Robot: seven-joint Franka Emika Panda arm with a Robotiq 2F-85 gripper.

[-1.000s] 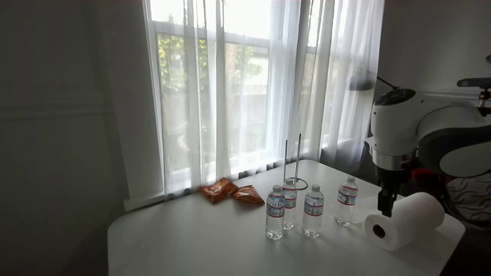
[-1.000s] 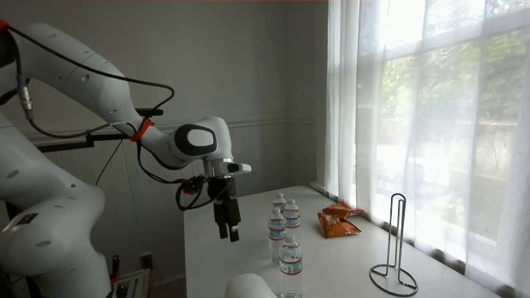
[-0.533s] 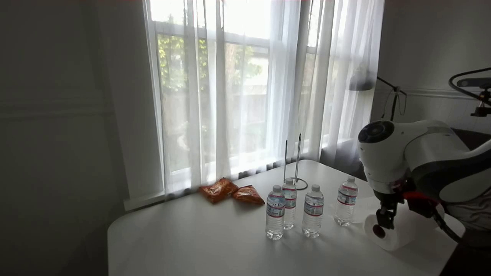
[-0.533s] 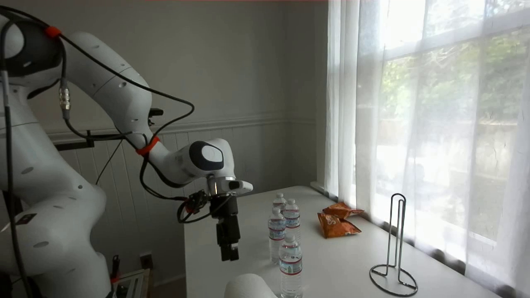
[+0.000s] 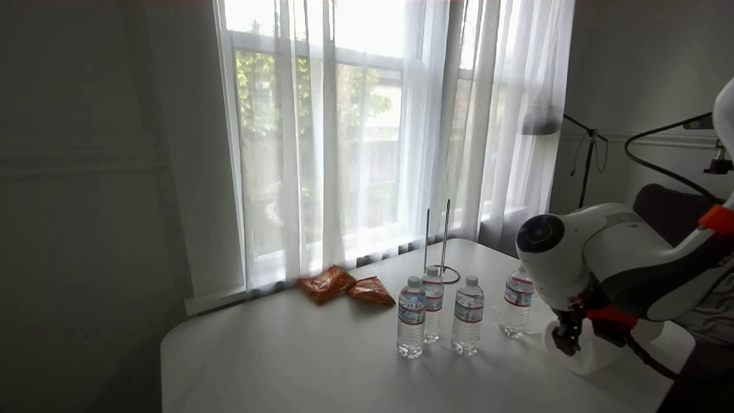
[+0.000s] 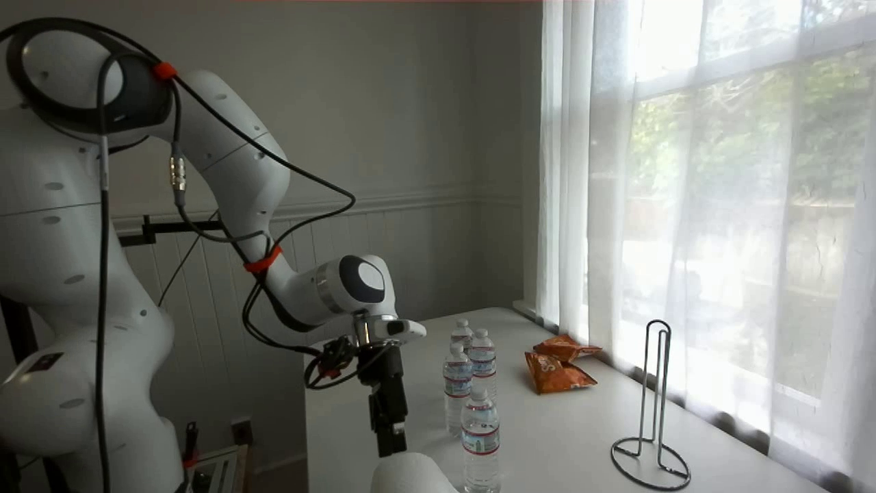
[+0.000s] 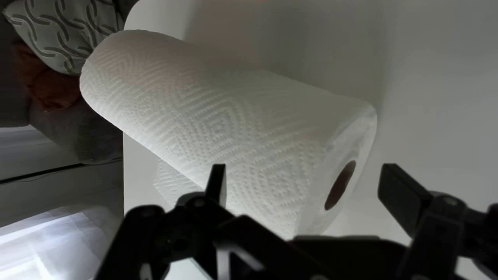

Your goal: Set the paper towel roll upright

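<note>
Clear plastic ribbed bottles, four in all with red-and-blue banded labels, stand upright on the white, round-cornered table; how full they are cannot be told. Two crumpled orange film bags lie side by side near the table's edge, their contents hidden, and an upright grey metal wire stand on a ring base is well apart from them. The thick white cylinder of quilted paper, the paper towel roll, lies on its side on the table, near one bottle, its brown hollow core showing in the wrist view. At that end the black two-fingered gripper has its fingers spread wide; whether either touches the paper cannot be told. Compared with half a second ago, the white jointed robot arm and gripper sit lower in both exterior views, the gripper now covering the core in an exterior view, while roll, bottles, bags and stand keep their places.
</note>
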